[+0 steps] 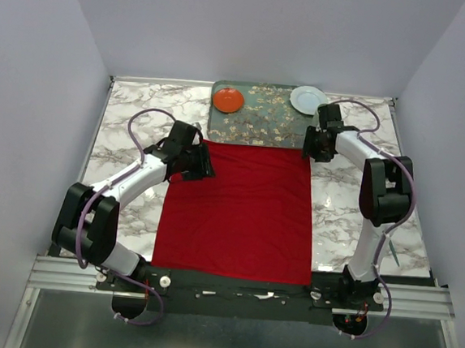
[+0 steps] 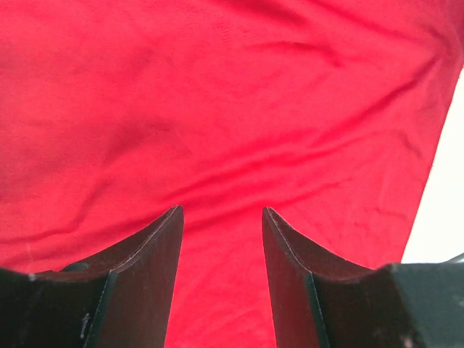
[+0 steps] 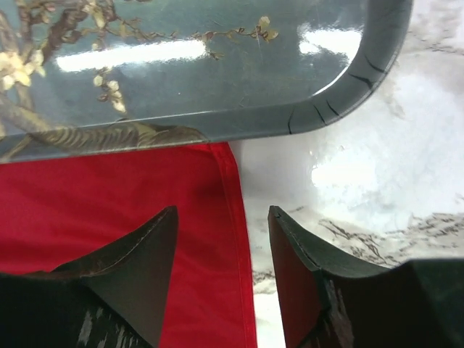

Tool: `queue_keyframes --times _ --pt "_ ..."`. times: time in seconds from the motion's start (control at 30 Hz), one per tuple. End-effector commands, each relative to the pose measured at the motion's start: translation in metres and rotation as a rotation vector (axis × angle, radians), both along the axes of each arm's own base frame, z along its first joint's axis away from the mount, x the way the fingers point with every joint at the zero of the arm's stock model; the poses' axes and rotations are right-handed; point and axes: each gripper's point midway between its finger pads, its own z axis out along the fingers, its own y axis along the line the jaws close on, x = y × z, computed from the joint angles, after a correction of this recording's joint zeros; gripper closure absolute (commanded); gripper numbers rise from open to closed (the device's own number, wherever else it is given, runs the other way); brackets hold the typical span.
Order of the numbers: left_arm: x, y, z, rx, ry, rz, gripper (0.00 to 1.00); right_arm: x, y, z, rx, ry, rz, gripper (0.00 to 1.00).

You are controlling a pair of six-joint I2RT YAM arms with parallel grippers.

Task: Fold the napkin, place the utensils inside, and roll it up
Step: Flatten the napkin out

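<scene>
**A:** What is hard to make out?

**B:** Mostly the cutlery (image 1: 394, 253). Only a thin dark green sliver shows, lying on the worktop (image 1: 131, 124) just right of the right arm's upright link. How many pieces it is, I cannot tell.

**A:** And the napkin (image 1: 237, 211)?

**B:** It is spread flat and unfolded in the middle of the worktop, between the two arms. From above, the left tool (image 2: 221, 212) covers its far left corner. In the left wrist view, red cloth fills nearly everything, and the strip at the right is washed out white.

**A:** How do the tools stand?

**B:** Both are moderately wide, with nothing gripped. The left one hangs over wrinkled cloth. The right tool (image 3: 222, 210) straddles the napkin's right hem at the far right corner, one finger over red and the other over marble. Whether either touches the cloth, I cannot tell.

**A:** Edges?

**B:** The napkin's far edge runs right along the near rim of the tray (image 1: 261, 132); whether it slips under is unclear. Its near edge reaches the arm bases. An orange plate (image 1: 227, 100) sits on the tray's far left part, and a pale dish (image 1: 307, 99) sits at its far right corner.

**A:** Room to move?

**B:** Bare marble lies on both sides of the napkin. The left arm crosses the left strip, and the right arm and the sliver take up part of the right one.
</scene>
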Motion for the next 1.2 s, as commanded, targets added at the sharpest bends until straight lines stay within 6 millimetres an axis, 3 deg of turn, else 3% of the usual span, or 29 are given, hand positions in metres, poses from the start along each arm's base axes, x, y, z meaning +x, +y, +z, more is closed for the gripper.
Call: queue_keyframes --times 0.0,0.2,0.37,0.4,0.73,0.83,0.97,1.1,1.17 --pt "-0.002 -0.009 0.018 -0.055 -0.042 -0.019 0.43 0.005 0.0 -0.009 -0.008 0.043 0.003 0.44" --pt "-0.002 -0.011 0.032 -0.08 -0.07 -0.019 0.43 0.004 0.001 -0.009 -0.028 0.093 0.023 0.44" --pt "0.0 -0.015 0.053 -0.112 -0.107 -0.022 0.43 -0.004 0.003 -0.013 -0.062 0.162 0.053 0.46" --pt "-0.001 -0.014 0.057 -0.116 -0.116 -0.023 0.43 -0.012 0.003 -0.02 -0.075 0.214 0.065 0.46" --pt "0.0 -0.011 0.099 -0.137 -0.201 -0.029 0.4 -0.022 0.012 -0.02 -0.097 0.268 0.095 0.46" --pt "-0.001 -0.009 0.103 -0.14 -0.21 -0.029 0.4 -0.022 0.011 -0.02 -0.097 0.267 0.097 0.52" --pt "-0.003 -0.011 0.105 -0.153 -0.209 -0.039 0.4 -0.02 0.012 -0.019 -0.097 0.261 0.103 0.69" --pt "-0.005 -0.009 0.108 -0.157 -0.215 -0.036 0.4 -0.019 0.012 -0.019 -0.096 0.258 0.105 0.72" --pt "-0.005 -0.009 0.109 -0.157 -0.221 -0.036 0.4 -0.023 0.014 -0.018 -0.082 0.259 0.116 0.67"
